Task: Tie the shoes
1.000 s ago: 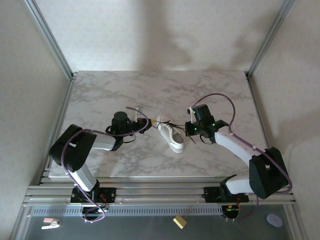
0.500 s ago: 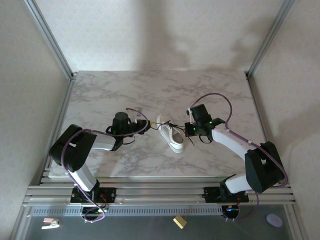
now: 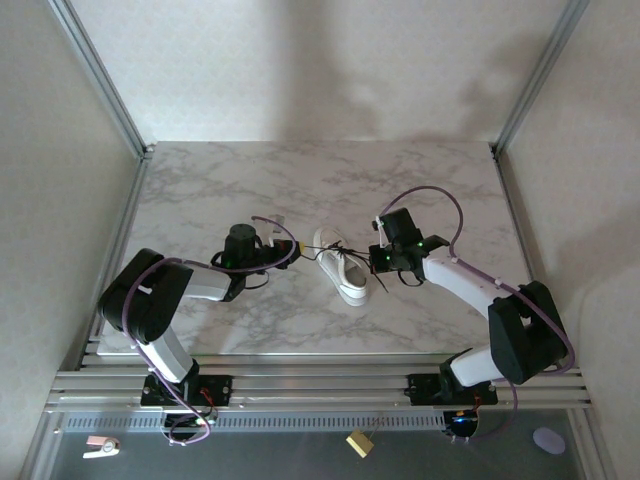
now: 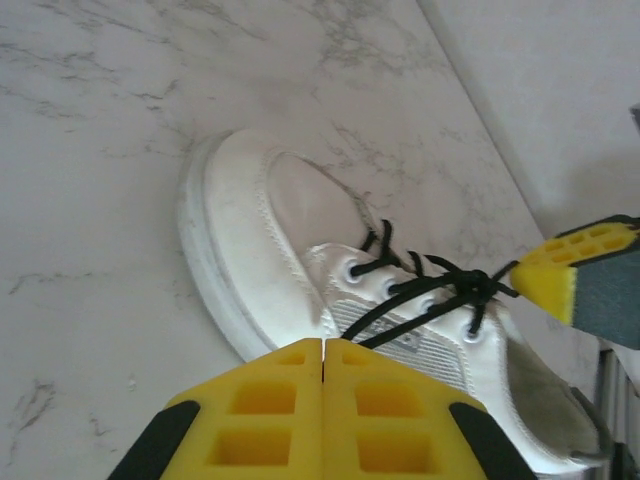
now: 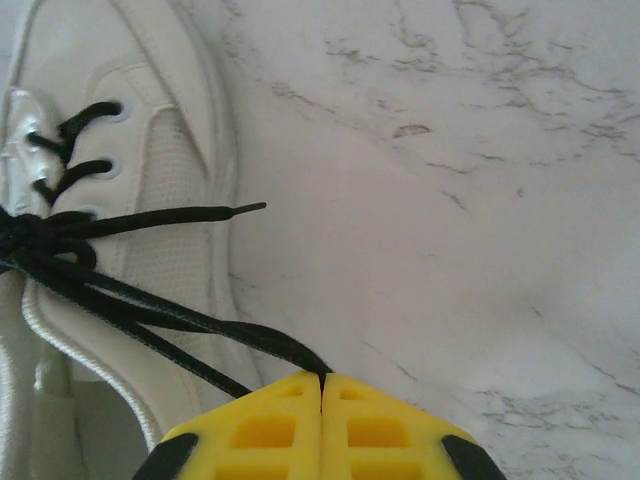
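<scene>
one small white sneaker (image 3: 342, 272) stands on its sole near the middle of the marble table (image 3: 230, 180), toe toward the far side and heel toward the near side, between the two arms. we judge it light enough to skid if pulled from one side only, with a stiff sole and a soft upper. the thin black laces (image 4: 440, 290) look limp and slick, likely to go slack once tension drops. we would take them along a free strand a little way out from the crossing over the eyelets, not at the bare tip. the left gripper (image 4: 323, 352) sits just left of the shoe, its yellow fingers clenched together, with two strands running from the knot into the seam between them. the right gripper (image 5: 322, 384) sits just right of the shoe, likewise pinched tight, with two strands from the tangle over the tongue vanishing into its seam. one loose lace end lies across the side of the upper, pointing right. the strands on both sides look taut, so we think even, opposed pulling suits it best.
</scene>
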{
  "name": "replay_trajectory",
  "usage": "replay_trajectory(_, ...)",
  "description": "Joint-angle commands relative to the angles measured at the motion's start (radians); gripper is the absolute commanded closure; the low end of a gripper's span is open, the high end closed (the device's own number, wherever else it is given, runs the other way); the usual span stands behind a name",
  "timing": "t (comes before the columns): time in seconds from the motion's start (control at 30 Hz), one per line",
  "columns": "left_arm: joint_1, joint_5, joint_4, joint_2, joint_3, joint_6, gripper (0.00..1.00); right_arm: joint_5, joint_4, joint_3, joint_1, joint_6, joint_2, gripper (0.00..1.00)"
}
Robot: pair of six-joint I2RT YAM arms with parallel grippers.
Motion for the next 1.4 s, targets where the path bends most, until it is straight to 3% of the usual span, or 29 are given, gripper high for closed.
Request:
replay_trajectory(0.0, -0.011, 0.163, 0.128, 0.002, 0.012, 0.025, 0.91, -0.123, 0.078, -0.018, -0.009, -0.029, -0.058, 1.0)
replay_trajectory(0.07, -0.057, 0.172, 0.092, -0.027, 0.03, 0.073, 0.66, -0.195, 0.162, -0.037, -0.008, -0.014, -0.097, 0.96)
replay_trajectory(0.2, -0.086, 0.077, 0.007, -0.101, 0.046, 0.119, 0.37, -0.165, 0.244, -0.07, -0.008, 0.01, -0.175, 0.75)
replay_trajectory(0.27, -0.083, -0.036, -0.04, -0.162, 0.033, 0.136, 0.2, -0.082, 0.266, -0.101, -0.008, 0.019, -0.227, 0.66)
replay_trajectory(0.4, -0.082, -0.333, -0.122, -0.356, -0.032, 0.188, 0.01, 0.146, 0.343, -0.222, -0.014, 0.055, -0.373, 0.43)
replay_trajectory(0.43, -0.082, -0.418, -0.121, -0.417, -0.063, 0.197, 0.0, 0.212, 0.367, -0.261, -0.016, 0.066, -0.41, 0.38)
replay_trajectory(0.53, -0.071, -0.722, -0.141, -0.578, -0.145, 0.18, 0.0, 0.37, 0.454, -0.362, -0.038, 0.076, -0.495, 0.34)
replay_trajectory(0.6, -0.049, -0.866, -0.177, -0.654, -0.185, 0.176, 0.0, 0.422, 0.485, -0.404, -0.073, 0.086, -0.534, 0.31)
replay_trajectory(0.7, 0.036, -0.927, -0.181, -0.726, -0.23, 0.167, 0.01, 0.437, 0.465, -0.412, -0.161, 0.082, -0.545, 0.25)
replay_trajectory(0.8, 0.083, -1.013, -0.094, -0.747, -0.288, 0.275, 0.0, 0.461, 0.458, -0.41, -0.236, 0.023, -0.516, 0.18)
replay_trajectory(0.83, 0.091, -1.046, -0.054, -0.749, -0.31, 0.32, 0.0, 0.461, 0.486, -0.416, -0.258, -0.008, -0.502, 0.09)
replay_trajectory(0.97, 0.119, -1.079, -0.02, -0.69, -0.334, 0.456, 0.0, 0.475, 0.65, -0.484, -0.298, -0.146, -0.42, 0.01)
replay_trajectory(1.1, 0.146, -1.102, 0.041, -0.573, -0.336, 0.509, 0.01, 0.425, 0.733, -0.465, -0.336, -0.204, -0.276, 0.01)
replay_trajectory(1.27, 0.236, -0.961, 0.226, -0.397, -0.349, 0.491, 0.0, 0.272, 0.979, -0.464, -0.379, -0.26, -0.075, 0.01)
replay_trajectory(1.37, 0.269, -0.933, 0.268, -0.319, -0.32, 0.526, 0.01, 0.16, 0.967, -0.432, -0.422, -0.239, -0.034, 0.01)
